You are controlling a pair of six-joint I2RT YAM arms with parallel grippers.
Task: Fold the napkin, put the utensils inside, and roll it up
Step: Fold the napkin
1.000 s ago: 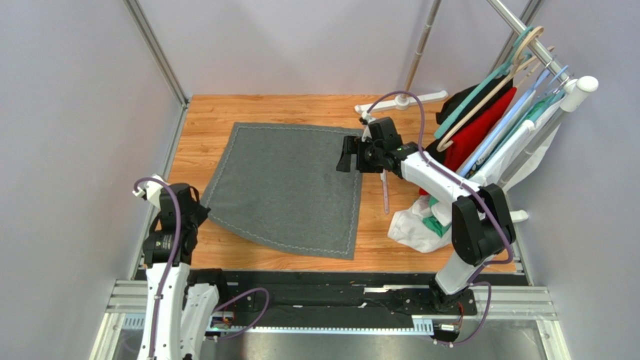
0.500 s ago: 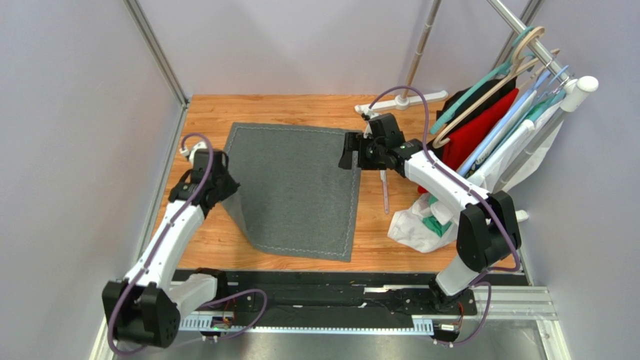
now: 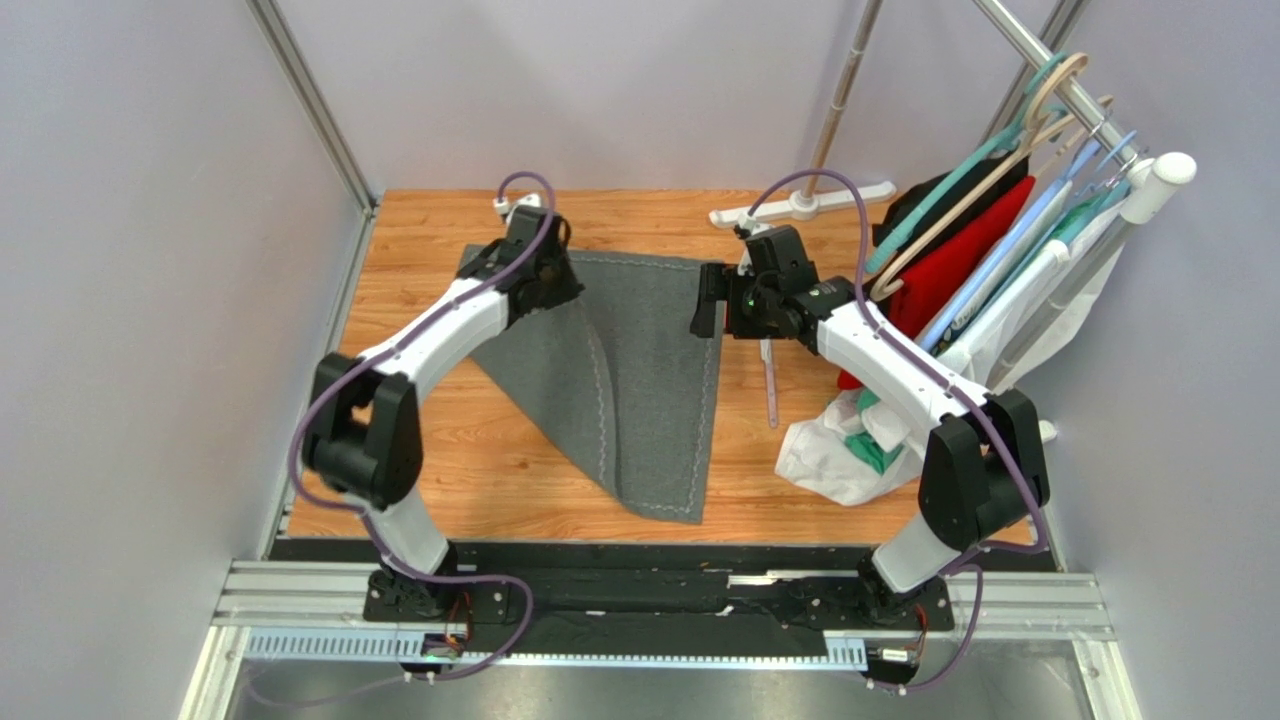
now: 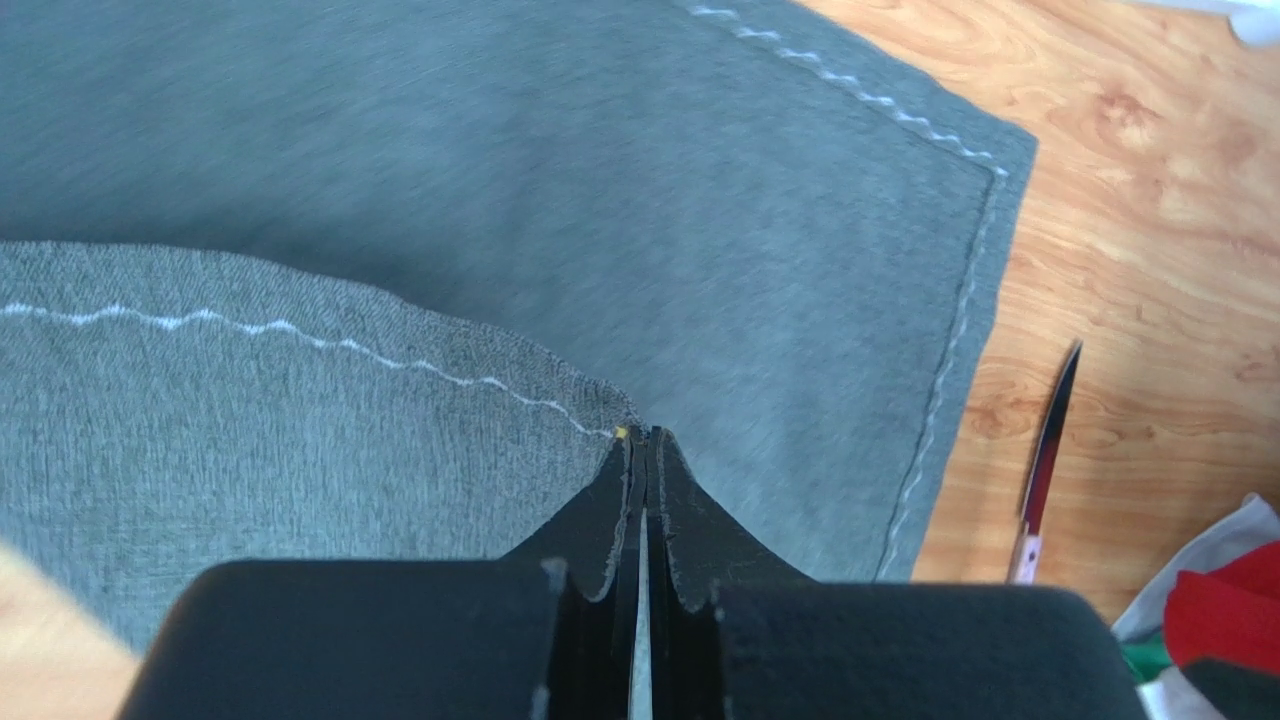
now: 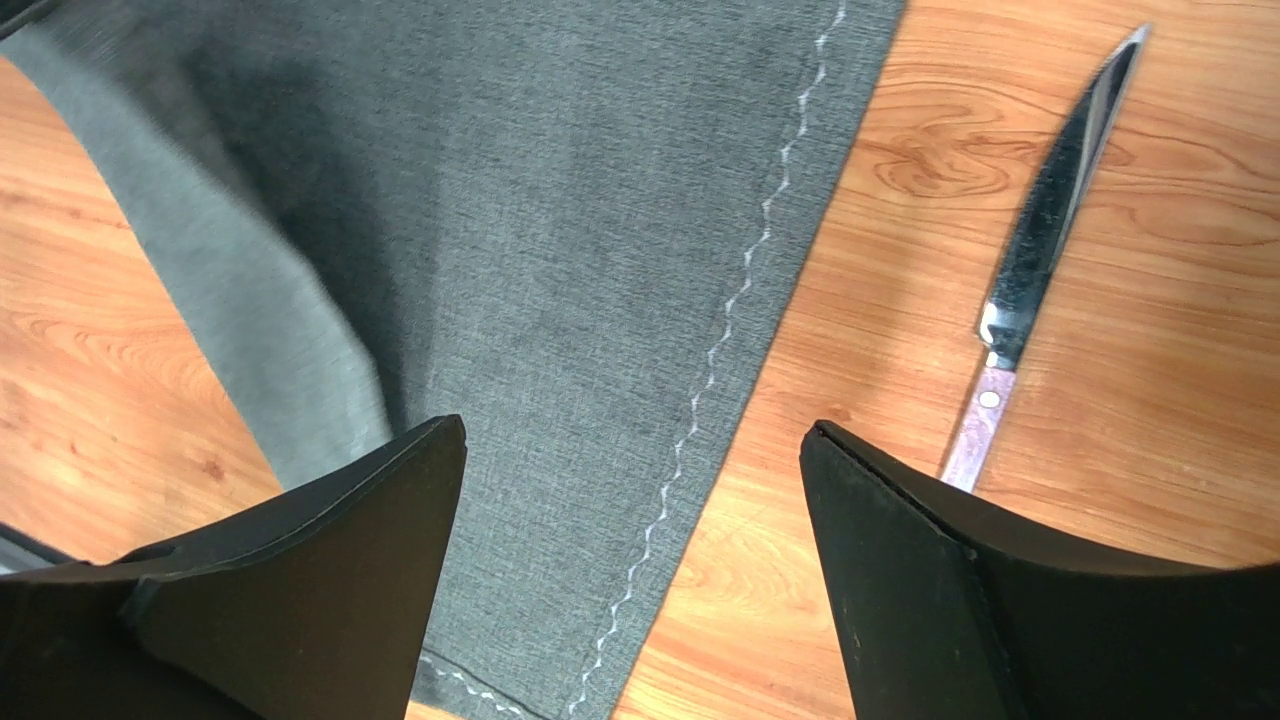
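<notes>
Fingers of the left gripper [image 4: 643, 447] pinch the grey napkin's [image 3: 661, 375] stitched edge, arm stretched far forward, flap draped over itself. The right gripper [image 5: 628, 438] hovers wide open above the napkin's right edge. A knife [image 5: 1052, 195] lies alongside, blade pointing away.

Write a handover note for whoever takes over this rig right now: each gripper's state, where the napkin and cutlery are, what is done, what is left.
Left gripper: shut on the napkin edge, holding it raised over the cloth's far left part.
Right gripper: open, empty, above the napkin's right edge.
Knife: on the table, right of the napkin, not touching it. No other cutlery visible.
Done: fold begun, not laid flat.
Left: finish the fold, put the knife inside, roll up.
</notes>
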